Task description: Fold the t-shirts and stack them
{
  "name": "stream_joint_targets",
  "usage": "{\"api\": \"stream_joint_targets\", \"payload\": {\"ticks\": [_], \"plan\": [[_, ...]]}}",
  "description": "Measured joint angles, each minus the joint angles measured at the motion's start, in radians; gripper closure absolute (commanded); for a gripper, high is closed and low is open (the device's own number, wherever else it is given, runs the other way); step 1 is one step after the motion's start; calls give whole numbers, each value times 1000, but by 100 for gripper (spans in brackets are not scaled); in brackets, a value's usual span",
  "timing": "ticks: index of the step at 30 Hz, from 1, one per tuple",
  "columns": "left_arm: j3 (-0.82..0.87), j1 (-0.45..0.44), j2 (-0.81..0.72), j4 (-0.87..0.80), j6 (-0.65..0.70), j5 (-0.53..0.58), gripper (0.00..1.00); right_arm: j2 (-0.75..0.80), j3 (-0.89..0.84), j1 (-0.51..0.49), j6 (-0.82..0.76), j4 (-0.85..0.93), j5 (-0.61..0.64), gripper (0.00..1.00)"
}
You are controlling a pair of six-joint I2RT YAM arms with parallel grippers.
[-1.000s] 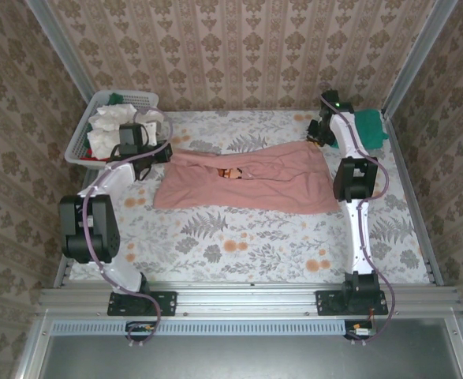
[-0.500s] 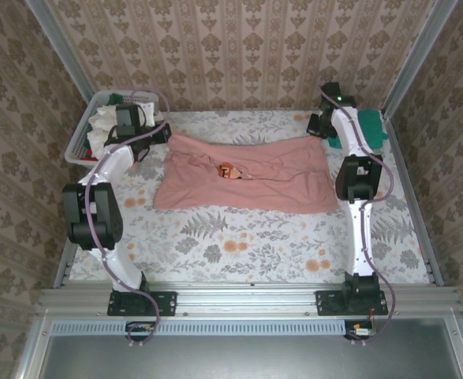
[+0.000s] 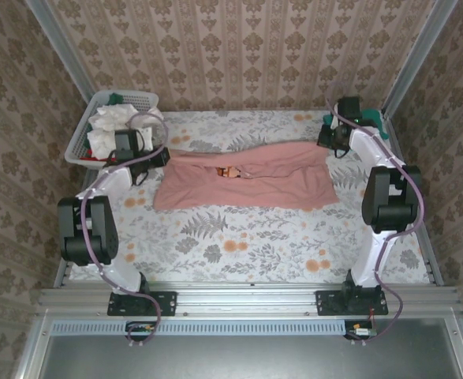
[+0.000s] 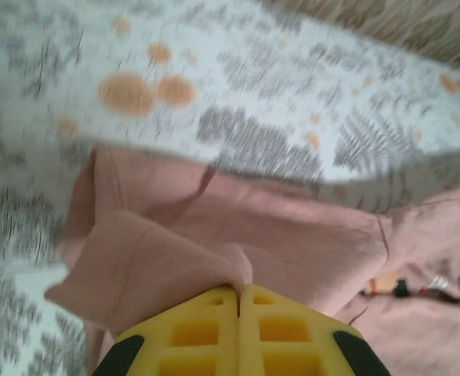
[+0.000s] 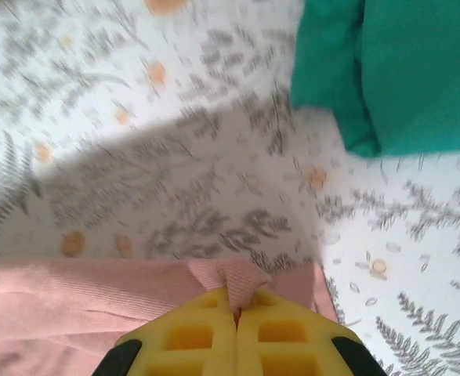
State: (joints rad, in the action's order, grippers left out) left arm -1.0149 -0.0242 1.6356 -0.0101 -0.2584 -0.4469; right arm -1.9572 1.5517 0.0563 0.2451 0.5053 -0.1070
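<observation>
Arms outstretched, left gripper (image 4: 238, 291) and right gripper (image 5: 236, 302) clamp tight on the pink t-shirt (image 3: 247, 185).

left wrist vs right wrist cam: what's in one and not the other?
Left wrist: left pincer shut on a fold of the pink t-shirt, plus its chest print. Right wrist: right pincer shut on the pink edge, plus the folded teal t-shirt. Shared: pink cloth and the floral tablecloth.

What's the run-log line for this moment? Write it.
step: fold pink shirt | left fingers: shut on its left end | right fingers: shut on its right end | teal shirt: far right corner
</observation>
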Motion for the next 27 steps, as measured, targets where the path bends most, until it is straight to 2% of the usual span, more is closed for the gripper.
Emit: {"api": "stream_joint_targets", "payload": {"ticks": [3,7,13,16,20,24,27], "plan": [[51,1,-4,3,0,14,100,0,-67,14,0,-20,-8,100],[30,2,2,6,0,21,100,0,-89,39,0,-100,-42,100],[-201,1,106,-7,2,21,100,-2,-52,46,-24,-198,-70,100],[-241,1,109,9,13,21,100,-3,-28,46,-61,-256,-71,99],[-107,1,63,84,12,25,100,-2,-64,45,-114,-316,-73,97],[128,-7,17,154,-39,64,100,-21,-89,47,-115,-249,-76,97],[230,-18,5,156,-63,98,100,-23,-132,52,-95,-223,-95,92]]}}
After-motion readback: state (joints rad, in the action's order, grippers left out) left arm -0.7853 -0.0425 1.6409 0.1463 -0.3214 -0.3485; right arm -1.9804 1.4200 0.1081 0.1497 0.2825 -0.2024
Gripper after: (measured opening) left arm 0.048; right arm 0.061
